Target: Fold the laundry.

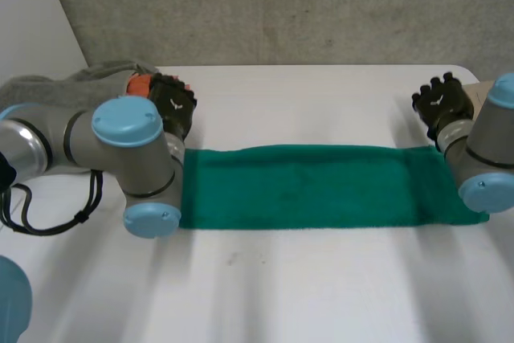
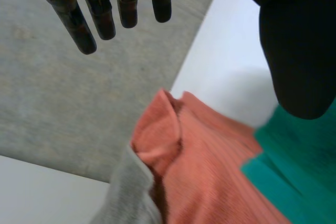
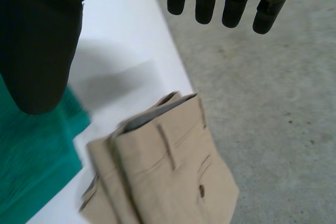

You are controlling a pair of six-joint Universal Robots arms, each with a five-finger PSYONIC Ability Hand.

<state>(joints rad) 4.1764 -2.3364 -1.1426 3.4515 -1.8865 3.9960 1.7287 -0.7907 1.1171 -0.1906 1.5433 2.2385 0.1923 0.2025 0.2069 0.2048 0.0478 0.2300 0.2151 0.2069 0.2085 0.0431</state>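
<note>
Where green towel (image 1: 321, 186) lies flat | white table (image 1: 321, 295) | grey floor (image 1: 281, 6) behind

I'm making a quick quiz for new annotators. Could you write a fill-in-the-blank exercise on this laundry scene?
1. The long towel on the white table is ____.
2. The cloth between the towel and the grey cloth is ____.
3. The tan trousers near the right hand lie ____, not spread out.
4. The left hand and the right hand each hold ____.
Missing words: green; orange; folded; nothing.
</note>
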